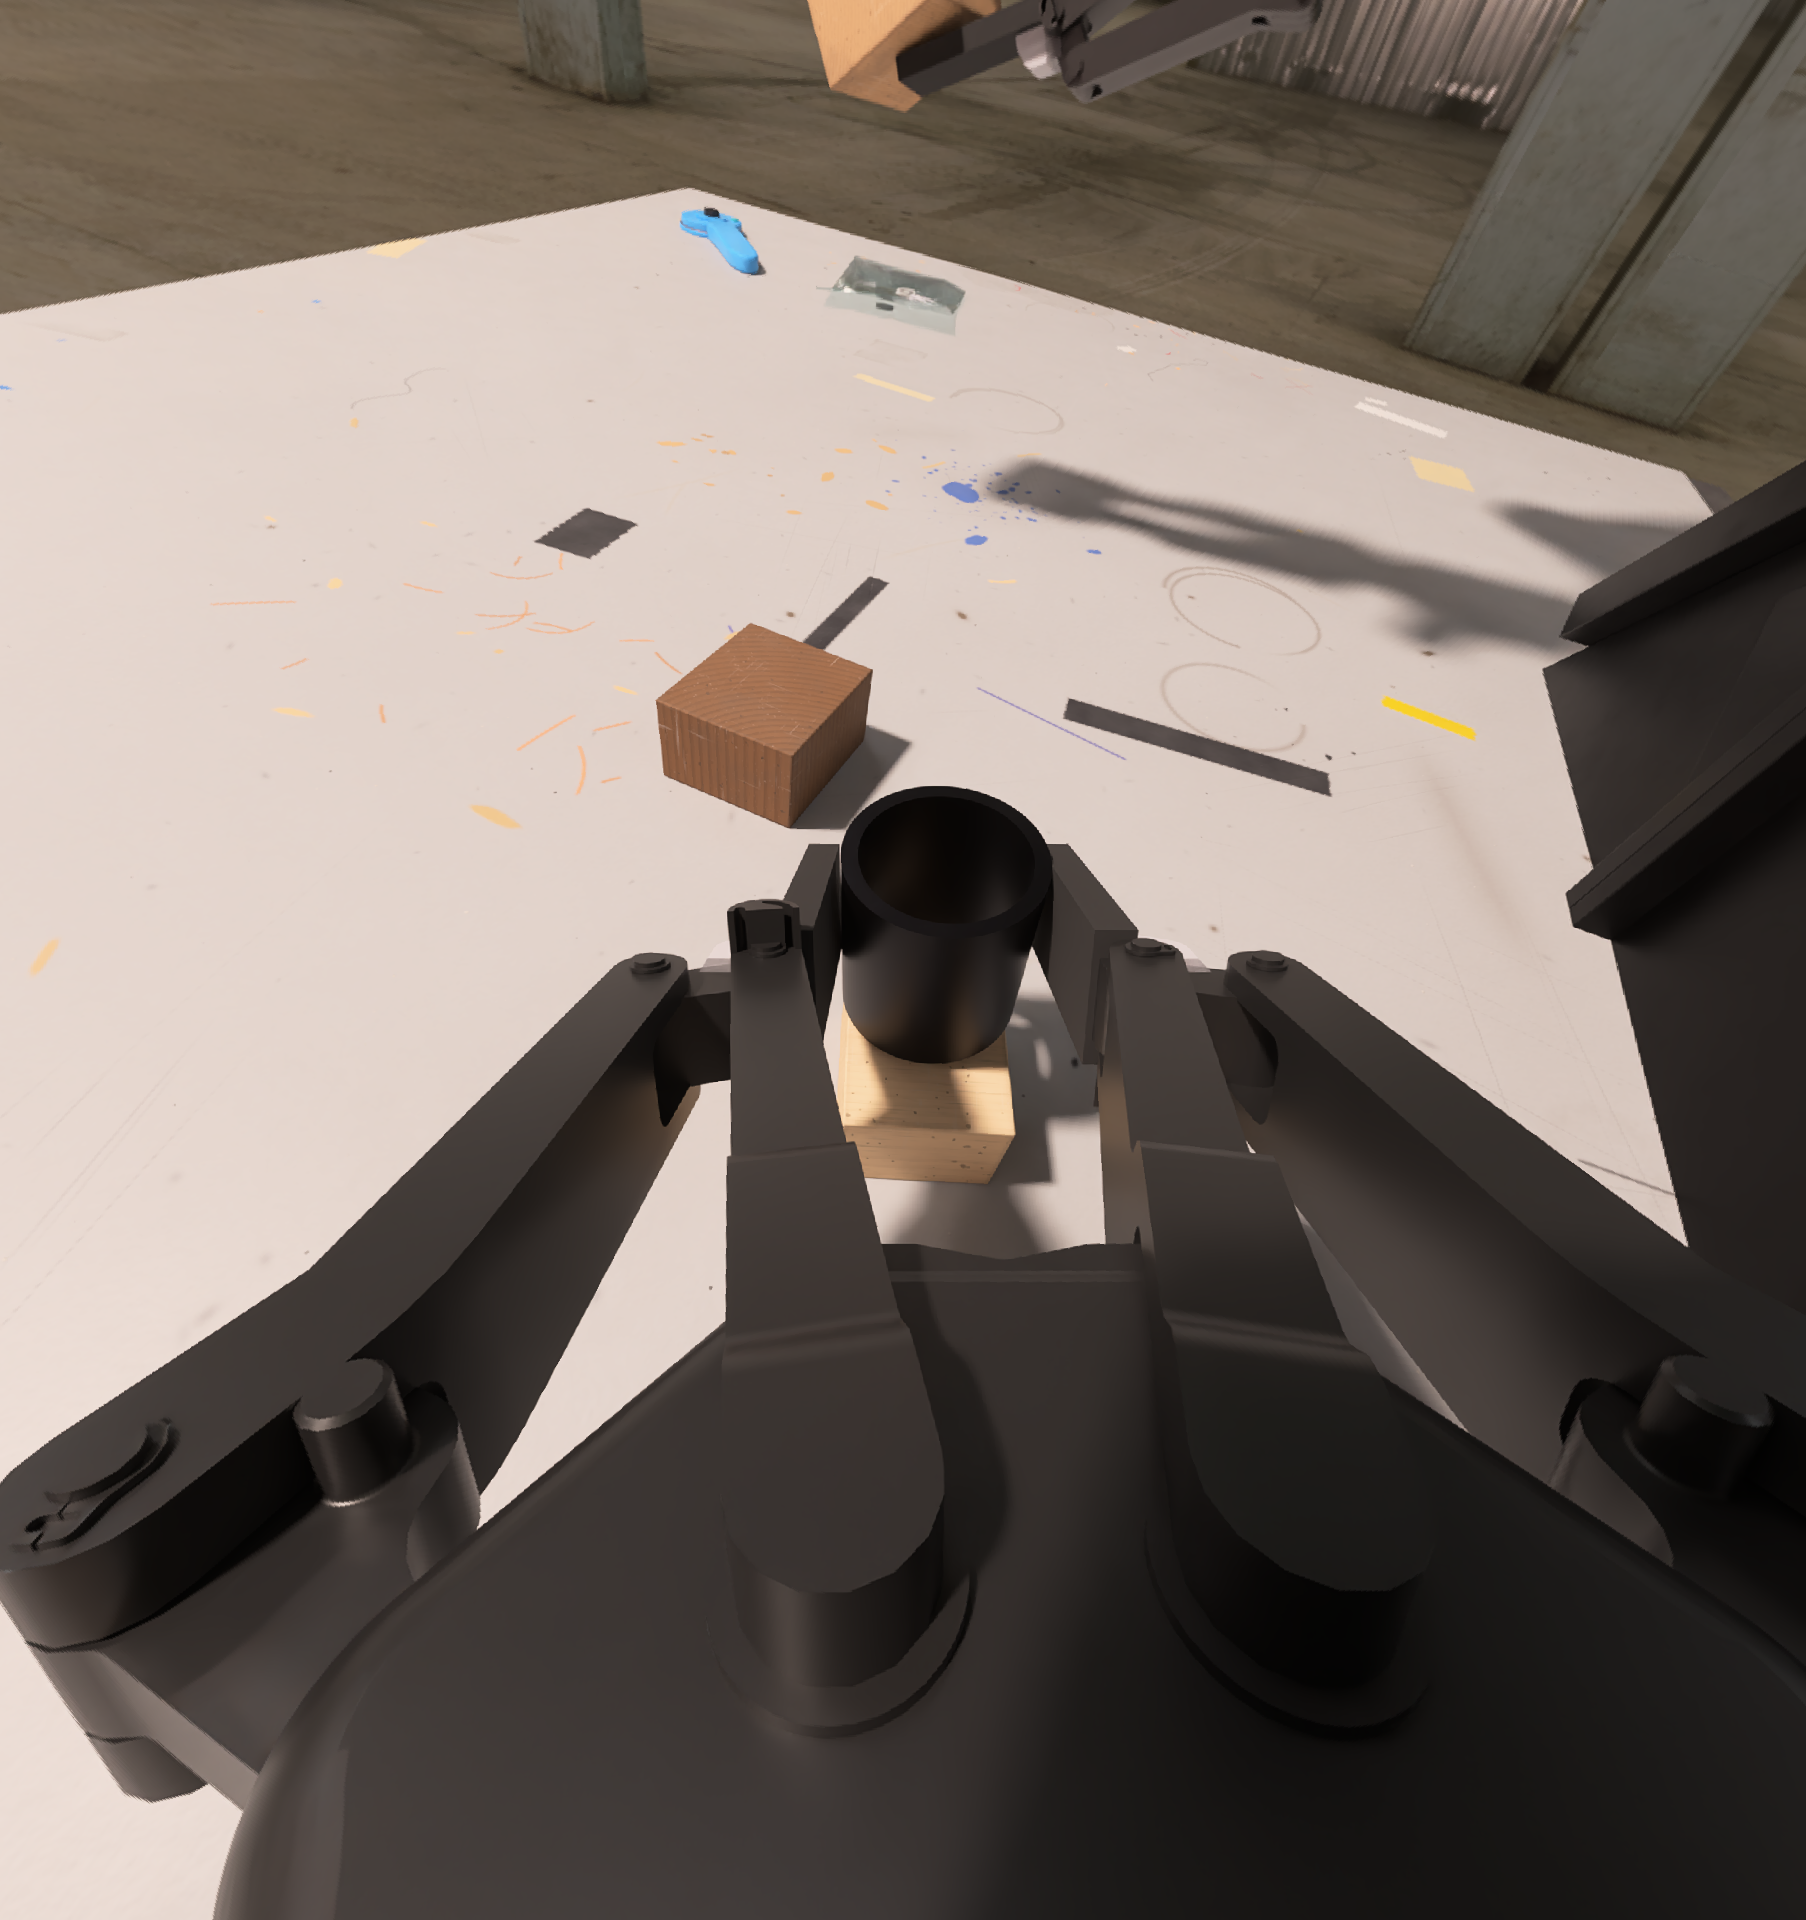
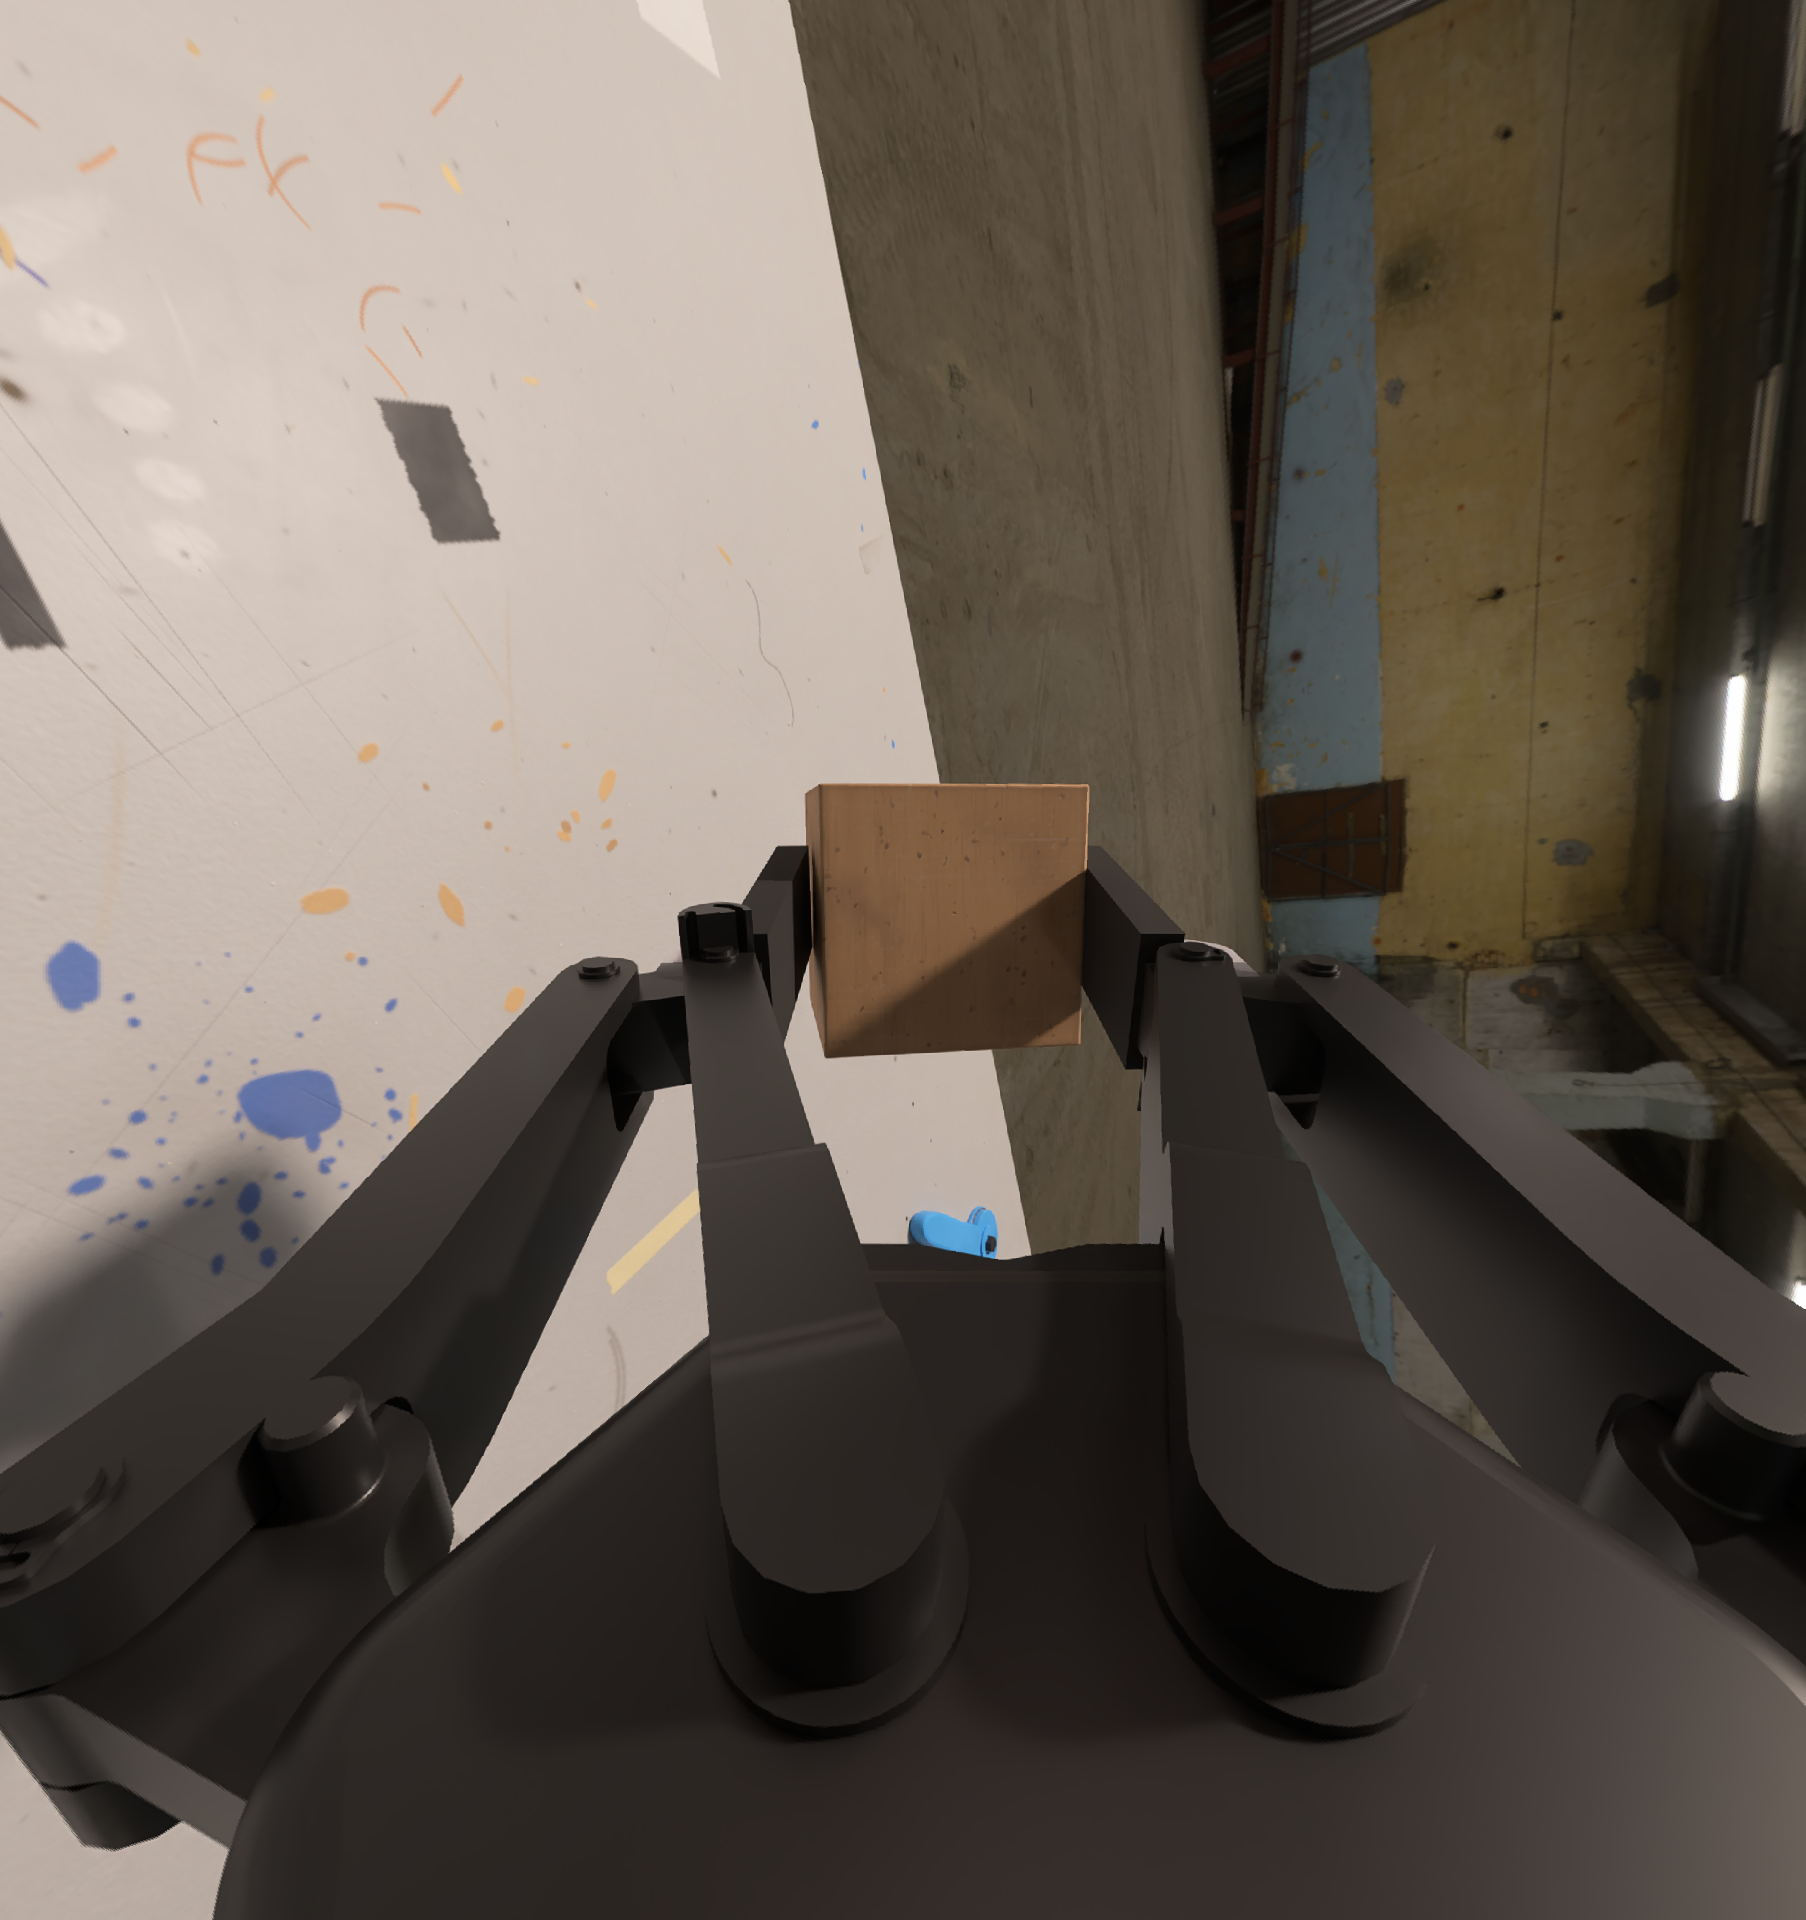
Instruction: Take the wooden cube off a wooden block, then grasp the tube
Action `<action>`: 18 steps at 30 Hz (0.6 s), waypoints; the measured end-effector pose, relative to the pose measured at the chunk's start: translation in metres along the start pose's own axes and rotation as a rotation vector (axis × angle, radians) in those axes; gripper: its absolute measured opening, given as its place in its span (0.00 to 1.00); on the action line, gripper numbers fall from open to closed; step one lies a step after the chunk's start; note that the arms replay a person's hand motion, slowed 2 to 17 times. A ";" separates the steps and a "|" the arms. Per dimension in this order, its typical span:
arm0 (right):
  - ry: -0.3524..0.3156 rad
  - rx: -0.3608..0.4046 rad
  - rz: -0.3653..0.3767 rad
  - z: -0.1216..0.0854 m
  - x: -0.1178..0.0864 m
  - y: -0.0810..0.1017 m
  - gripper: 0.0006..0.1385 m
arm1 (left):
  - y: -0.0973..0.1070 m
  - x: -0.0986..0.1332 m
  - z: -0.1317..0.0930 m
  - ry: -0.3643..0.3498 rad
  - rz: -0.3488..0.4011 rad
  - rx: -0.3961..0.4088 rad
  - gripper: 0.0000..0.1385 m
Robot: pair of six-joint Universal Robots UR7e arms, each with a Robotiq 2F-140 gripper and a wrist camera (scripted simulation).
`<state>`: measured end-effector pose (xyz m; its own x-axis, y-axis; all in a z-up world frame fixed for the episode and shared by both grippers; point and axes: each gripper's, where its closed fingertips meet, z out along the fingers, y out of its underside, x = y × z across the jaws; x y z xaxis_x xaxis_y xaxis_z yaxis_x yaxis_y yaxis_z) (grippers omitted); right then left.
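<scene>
In the left wrist view, my left gripper (image 1: pixel 946 883) is shut on the black tube (image 1: pixel 930 966), with a pad pressed on each side. The tube stands upright over a small light wooden block (image 1: pixel 940 1132) on the white table (image 1: pixel 255 831). A darker brown wooden block (image 1: pixel 764 722) lies just beyond it, with nothing on top. My right gripper (image 2: pixel 948 894) is shut on the wooden cube (image 2: pixel 946 920) and holds it in the air near the table's far edge. The cube (image 1: pixel 868 42) and the right gripper (image 1: pixel 920 52) also show at the top of the left wrist view.
A blue tool (image 1: pixel 722 241) and a clear plastic bag (image 1: pixel 899 294) lie near the table's far edge. The blue tool also shows in the right wrist view (image 2: pixel 956 1233). A dark structure (image 1: pixel 1730 831) stands close on the right. Concrete floor and pillars lie beyond the table.
</scene>
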<state>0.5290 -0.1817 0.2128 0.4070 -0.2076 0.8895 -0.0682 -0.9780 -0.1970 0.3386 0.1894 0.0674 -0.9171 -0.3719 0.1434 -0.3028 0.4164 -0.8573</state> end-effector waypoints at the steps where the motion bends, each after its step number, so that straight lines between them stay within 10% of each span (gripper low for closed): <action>1: 0.003 -0.003 -0.002 0.003 -0.002 0.003 0.47 | 0.000 0.000 0.000 -0.001 0.000 0.000 0.36; 18: 0.051 -0.089 -0.086 0.050 -0.033 0.037 0.47 | -0.003 -0.004 0.006 -0.005 -0.008 0.006 0.36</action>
<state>0.5583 -0.2099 0.1560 0.3678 -0.1215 0.9219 -0.1170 -0.9896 -0.0837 0.3450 0.1845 0.0665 -0.9135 -0.3790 0.1477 -0.3084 0.4086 -0.8590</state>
